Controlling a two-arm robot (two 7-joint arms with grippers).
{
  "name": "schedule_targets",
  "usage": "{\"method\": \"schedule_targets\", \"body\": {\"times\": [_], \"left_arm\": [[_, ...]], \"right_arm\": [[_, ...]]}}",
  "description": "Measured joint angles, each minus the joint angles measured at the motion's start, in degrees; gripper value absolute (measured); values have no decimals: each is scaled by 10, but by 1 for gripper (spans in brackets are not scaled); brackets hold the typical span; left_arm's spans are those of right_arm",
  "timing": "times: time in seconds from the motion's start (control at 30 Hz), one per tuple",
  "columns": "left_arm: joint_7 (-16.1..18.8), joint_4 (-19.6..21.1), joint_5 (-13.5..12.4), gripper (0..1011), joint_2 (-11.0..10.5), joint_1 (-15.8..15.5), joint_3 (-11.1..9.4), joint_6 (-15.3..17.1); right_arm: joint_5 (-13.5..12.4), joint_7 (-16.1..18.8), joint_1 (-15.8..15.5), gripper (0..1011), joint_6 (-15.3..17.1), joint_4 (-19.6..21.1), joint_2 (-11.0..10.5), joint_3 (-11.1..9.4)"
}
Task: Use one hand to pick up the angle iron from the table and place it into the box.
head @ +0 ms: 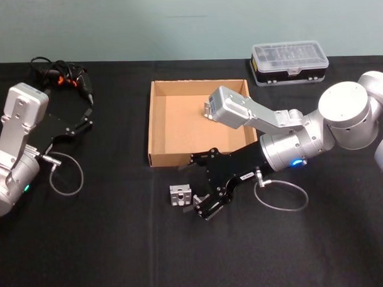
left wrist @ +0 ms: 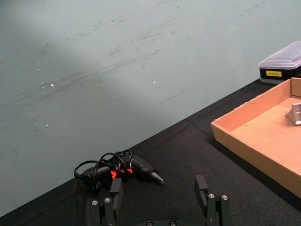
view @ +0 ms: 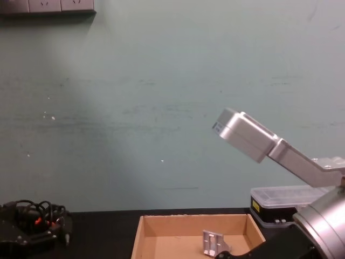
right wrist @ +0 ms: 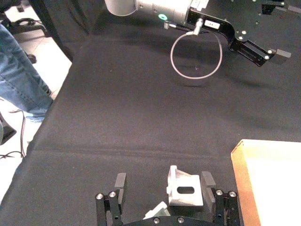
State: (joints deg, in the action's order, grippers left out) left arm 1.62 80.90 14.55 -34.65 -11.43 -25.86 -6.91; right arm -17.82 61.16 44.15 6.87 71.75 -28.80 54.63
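Angle iron (head: pixel 180 195) on counter (head: pixel 119 247), just in front of box (head: pixel 170 159), lying between wide-open fingers (right wrist: pixel 208 180) of R gripper (head: pixel 190 191), right beside one finger. Needs squeeze, then lift to box. L gripper (left wrist: pixel 158 186) far off at L side, parked, open too.

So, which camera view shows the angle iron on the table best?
The right wrist view: the angle iron sits close up between the right gripper's fingers, slot visible. The head view shows it small near the box. Chest and left wrist views catch a second angle iron inside it.
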Motion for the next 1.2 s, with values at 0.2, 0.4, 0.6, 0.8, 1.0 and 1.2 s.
{"method": "schedule_targets", "body": {"times": [0.2, 0.4, 0.6, 0.8, 1.0, 1.2], "left_arm": [[0, 0, 0, 1000, 0, 0, 0, 0], [0, 0, 0, 1000, 0, 0, 0, 0], [0, 0, 0, 1000, 0, 0, 0, 0], [0, 0, 0, 1000, 0, 0, 0, 0], [0, 0, 0, 1000, 0, 0, 0, 0], [0, 0, 0, 1000, 0, 0, 0, 0]], "right_arm": [[1, -11, 0, 1003, 6, 2, 2, 6], [4, -18, 0, 1003, 13, 3, 5, 11], [8, -25, 0, 1003, 18, 4, 7, 14], [11, -31, 1, 929, 23, 4, 9, 14], [12, -35, 1, 761, 25, 4, 11, 13], [12, -38, 1, 599, 26, 3, 11, 10]]}}
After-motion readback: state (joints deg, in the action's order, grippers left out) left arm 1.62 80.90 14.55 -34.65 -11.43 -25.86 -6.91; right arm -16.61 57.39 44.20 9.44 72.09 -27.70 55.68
